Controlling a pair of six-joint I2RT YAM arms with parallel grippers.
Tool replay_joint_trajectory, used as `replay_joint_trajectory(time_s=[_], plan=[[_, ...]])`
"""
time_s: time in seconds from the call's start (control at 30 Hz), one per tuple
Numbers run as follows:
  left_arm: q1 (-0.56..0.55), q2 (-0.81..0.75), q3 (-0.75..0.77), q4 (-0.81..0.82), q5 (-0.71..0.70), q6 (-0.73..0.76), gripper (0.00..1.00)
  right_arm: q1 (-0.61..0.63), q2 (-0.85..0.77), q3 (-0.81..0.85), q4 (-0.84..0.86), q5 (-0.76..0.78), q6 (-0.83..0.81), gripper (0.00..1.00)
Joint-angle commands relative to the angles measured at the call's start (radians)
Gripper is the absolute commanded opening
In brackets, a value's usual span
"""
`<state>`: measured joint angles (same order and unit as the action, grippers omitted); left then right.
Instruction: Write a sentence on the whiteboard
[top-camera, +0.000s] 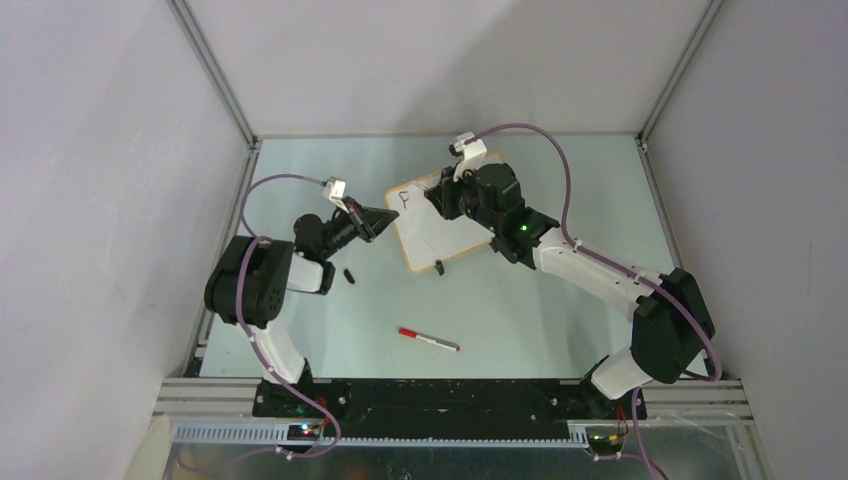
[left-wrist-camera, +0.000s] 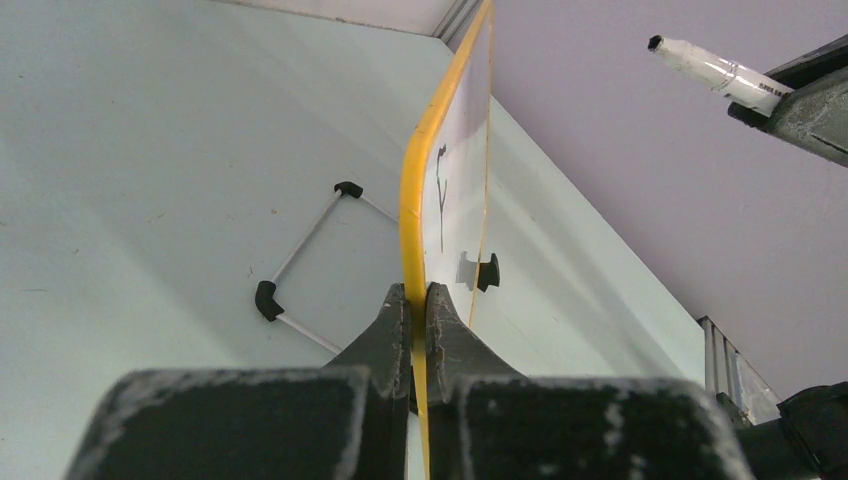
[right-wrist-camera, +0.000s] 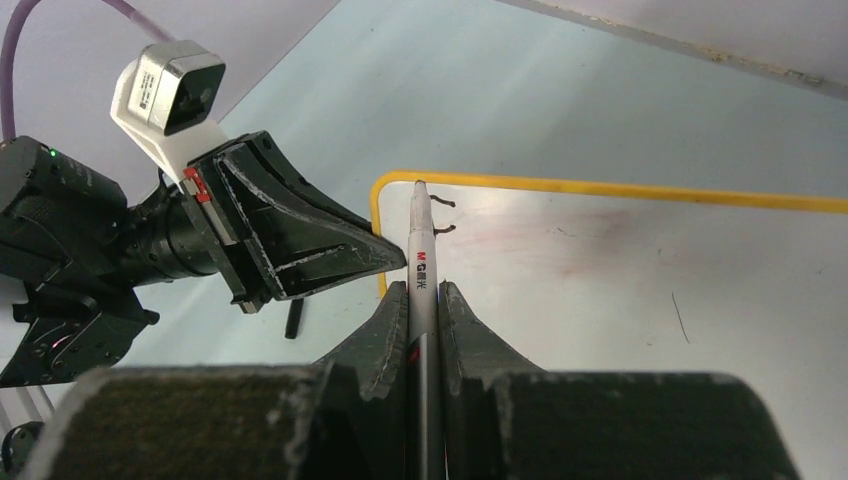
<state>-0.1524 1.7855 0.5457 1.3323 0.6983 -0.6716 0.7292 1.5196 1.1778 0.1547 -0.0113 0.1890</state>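
Left fingers (left-wrist-camera: 415, 305) are clenched on the yellow frame of the whiteboard (top-camera: 445, 225) at its left edge, bracing it. Right fingers (right-wrist-camera: 425, 305) are clamped around a marker (right-wrist-camera: 420, 240). Its barrel runs forward between them, and its tip is over the board's upper left corner, just beside the first strokes. Cannot tell if the tip touches the surface.

The whiteboard sits mid-tabletop (top-camera: 560, 300), toward the far side, between the two arms. The sentence (right-wrist-camera: 446, 215) is barely begun: one letter-like mark, rest of the face blank apart from faint reddish smears. Judged very early, first word in hand.

Handling, as a judgement:
- **Board:** looks light, thin and stiff, with a glossy, slippery face. It would likely skid or pivot under pen pressure unless pinned. Take hold on the frame edge, never the writing face, and clear of the writing line.
- **Marker:** light and rigid, with a smooth barrel. A mid-barrel hold as here suits it. Use light pressure only, or the tip squashes.
- **Ink:** fresh ink probably smudges, so nothing should drag across it.

Also there: a spare marker (top-camera: 428, 340) with a red cap lying on the near tabletop, apart from the board, and a small black cap-like piece (top-camera: 349, 275) near the left arm.
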Motion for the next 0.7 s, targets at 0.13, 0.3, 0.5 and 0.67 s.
replay_joint_trajectory(time_s=[0.13, 0.3, 0.5, 0.67], plan=[[-0.008, -0.028, 0.007, -0.020, -0.009, 0.089, 0.00, 0.014, 0.012, 0.011, 0.039, 0.011, 0.001, 0.00], [-0.009, -0.026, 0.009, -0.018, -0.009, 0.087, 0.00, 0.030, 0.033, 0.025, 0.025, 0.031, -0.009, 0.00], [-0.009, -0.028, 0.007, -0.019, -0.009, 0.089, 0.00, 0.038, 0.082, 0.075, -0.039, 0.052, -0.003, 0.00], [-0.007, -0.029, 0.007, -0.019, -0.010, 0.090, 0.00, 0.041, 0.096, 0.086, -0.062, 0.073, 0.007, 0.00]])
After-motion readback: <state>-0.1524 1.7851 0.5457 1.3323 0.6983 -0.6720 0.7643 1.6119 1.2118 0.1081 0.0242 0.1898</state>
